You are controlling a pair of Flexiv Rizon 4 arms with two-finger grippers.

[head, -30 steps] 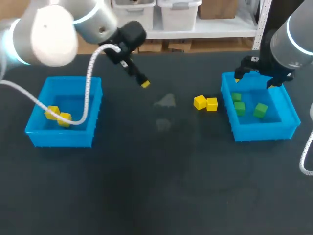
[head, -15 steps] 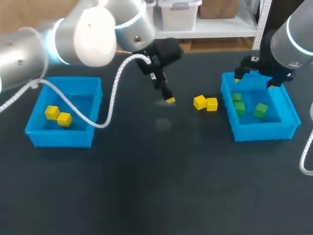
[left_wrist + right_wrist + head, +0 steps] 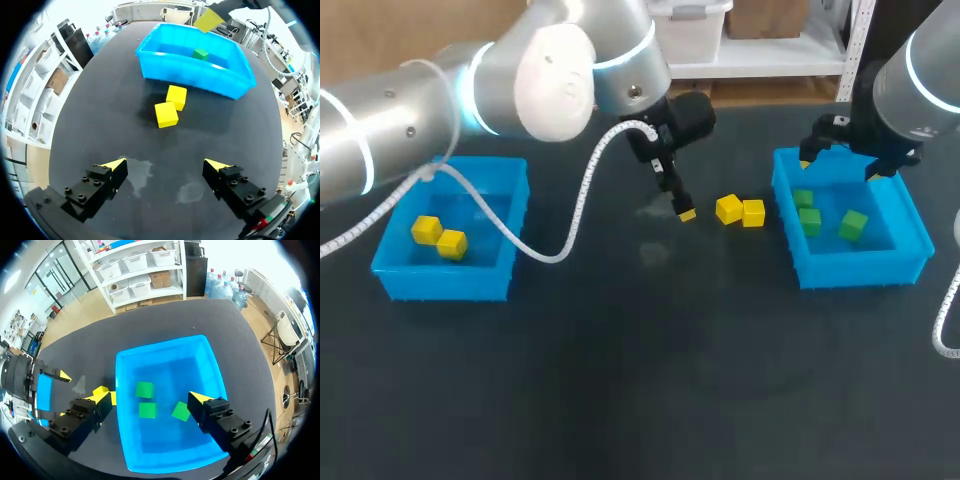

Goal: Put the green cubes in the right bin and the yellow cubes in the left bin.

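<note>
Two yellow cubes lie side by side on the black table, just left of the right blue bin. My left gripper hangs open a little to their left. From its wrist, the cubes lie ahead of the open, empty gripper. Three green cubes lie in the right bin. My right gripper hovers open over that bin's far side, above the green cubes. Two more yellow cubes sit in the left blue bin.
Pale smudges mark the table under my left gripper. A white cable droops from the left arm over the table between the left bin and the gripper. The near half of the table is bare black surface.
My left arm has swung from near the left bin rightward across the table, ending close to the two loose yellow cubes. The right arm has not moved.
</note>
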